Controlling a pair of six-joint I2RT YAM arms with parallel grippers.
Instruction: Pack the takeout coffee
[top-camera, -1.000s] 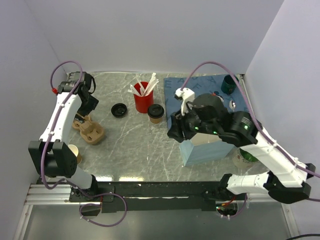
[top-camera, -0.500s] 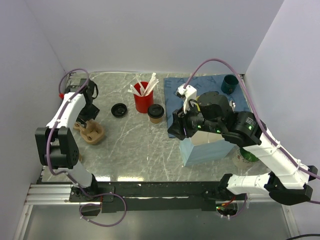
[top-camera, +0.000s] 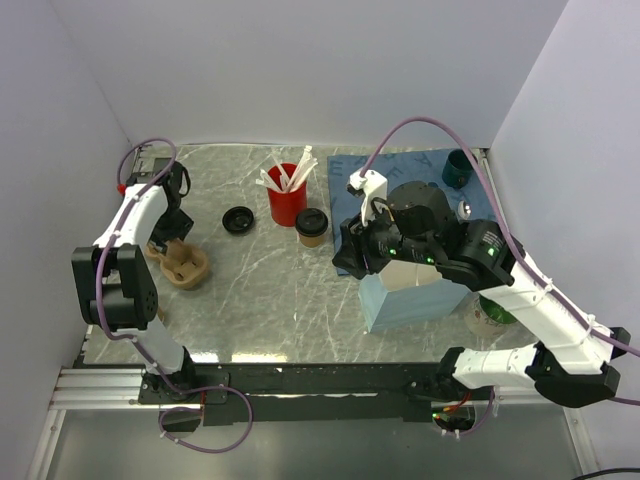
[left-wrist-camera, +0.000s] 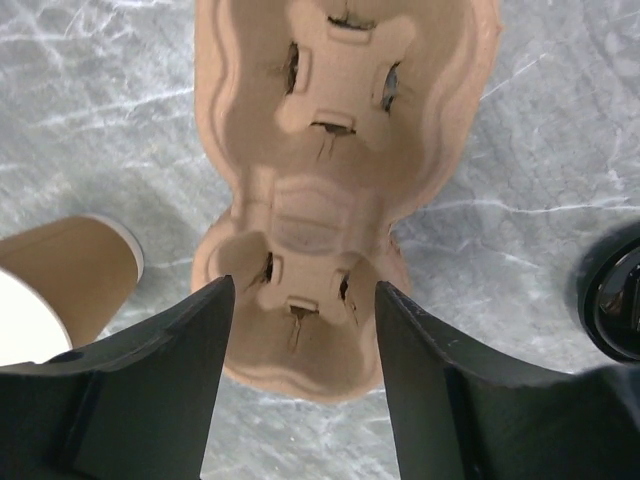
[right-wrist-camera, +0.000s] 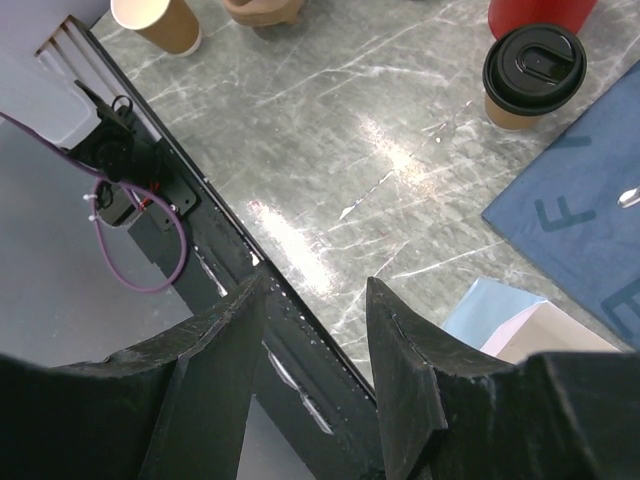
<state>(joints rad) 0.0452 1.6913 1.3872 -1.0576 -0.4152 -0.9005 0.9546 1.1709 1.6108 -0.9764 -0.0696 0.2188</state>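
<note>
Takeout coffee (top-camera: 312, 226): unpacked, standing on bench (top-camera: 270, 290). Left hand (left-wrist-camera: 303, 290): parted astride cup carrier (left-wrist-camera: 340, 130), seemingly not gripping. Right hand (right-wrist-camera: 315, 282): parted, empty.

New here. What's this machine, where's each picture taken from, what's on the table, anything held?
Two robot arms are bolted at the near edge of the table, each ending in a two-finger gripper. The wide picture looks down from above and behind them; the other two come from cameras on the wrists. On the table: the lidded takeout coffee, a red cup of utensils, a loose black lid, a cardboard cup carrier, a lidless paper cup and a light blue box. The left gripper hangs open over the carrier; the right gripper, also open, is near the box. Nothing is held.
</note>
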